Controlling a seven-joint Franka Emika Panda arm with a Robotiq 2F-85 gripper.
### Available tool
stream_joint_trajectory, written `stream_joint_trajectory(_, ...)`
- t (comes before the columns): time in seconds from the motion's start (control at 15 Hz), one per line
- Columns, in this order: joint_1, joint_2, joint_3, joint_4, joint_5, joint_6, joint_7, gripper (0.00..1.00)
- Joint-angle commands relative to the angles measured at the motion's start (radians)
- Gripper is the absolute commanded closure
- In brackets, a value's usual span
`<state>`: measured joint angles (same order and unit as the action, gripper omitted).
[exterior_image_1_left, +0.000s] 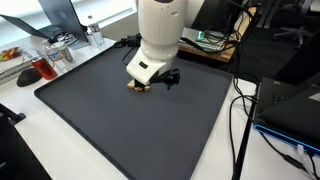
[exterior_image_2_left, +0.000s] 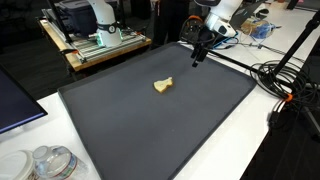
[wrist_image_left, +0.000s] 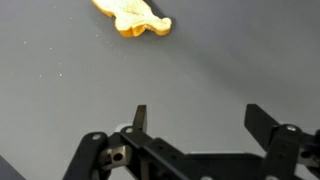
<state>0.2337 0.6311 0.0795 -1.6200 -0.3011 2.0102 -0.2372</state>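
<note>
1. gripper (wrist_image_left: 196, 118) at bottom of wrist view, jaws spread wide, holding nothing.
2. yellow thing (wrist_image_left: 135, 18), perhaps a piece of bread, at upper centre, well apart from the gripper.
3. lying mid-frame on dark mat (exterior_image_2_left: 150, 130).
</note>
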Motion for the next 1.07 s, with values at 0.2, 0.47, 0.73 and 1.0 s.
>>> stream_joint_trajectory(0.2,0.034,-0.104,-0.011,-0.202,-0.003,0.179,0.358,0.00)
stream_joint_trajectory(0.47,0.051,-0.212,-0.028,-0.415,-0.009,0.392,0.552,0.00)
stream_joint_trajectory(0.73,0.082,-0.330,-0.076,-0.628,-0.052,0.605,0.730,0.00)
stream_joint_trajectory(1.0,0.132,-0.424,-0.166,-0.816,-0.190,0.830,0.909,0.00)
